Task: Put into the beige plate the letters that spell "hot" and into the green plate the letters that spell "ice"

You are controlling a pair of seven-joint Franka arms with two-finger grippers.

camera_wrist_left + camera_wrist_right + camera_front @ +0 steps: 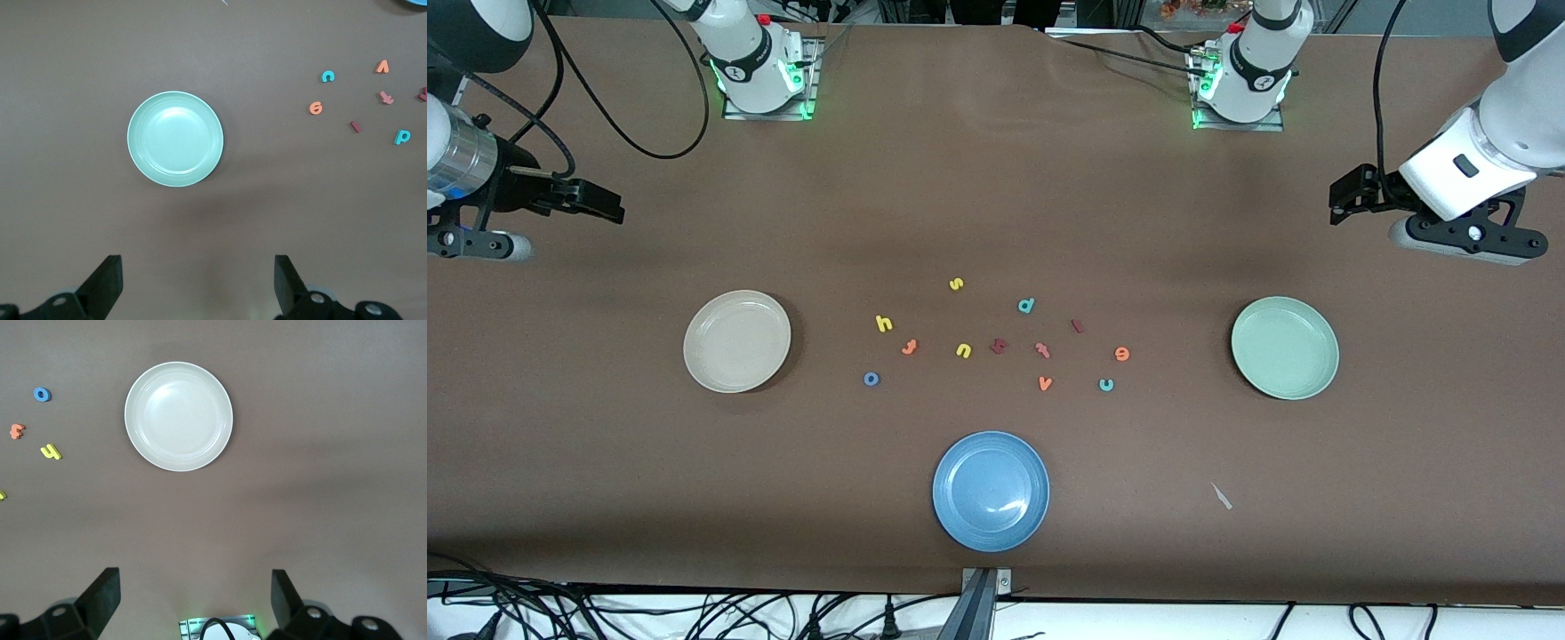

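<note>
We see both plates empty. The h (884,324), o (871,380) and t (910,347) lie beside the beige plate (736,340), nearest our right gripper (609,204); its fingers are spread, as are the left gripper's (1343,197).

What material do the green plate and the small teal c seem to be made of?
The green plate: probably plastic or glazed ceramic, smooth with a soft sheen; pale highlights show in its well. The teal c: likely foam or soft plastic, matte; flat colour, no glint. Neither is certain.
</note>
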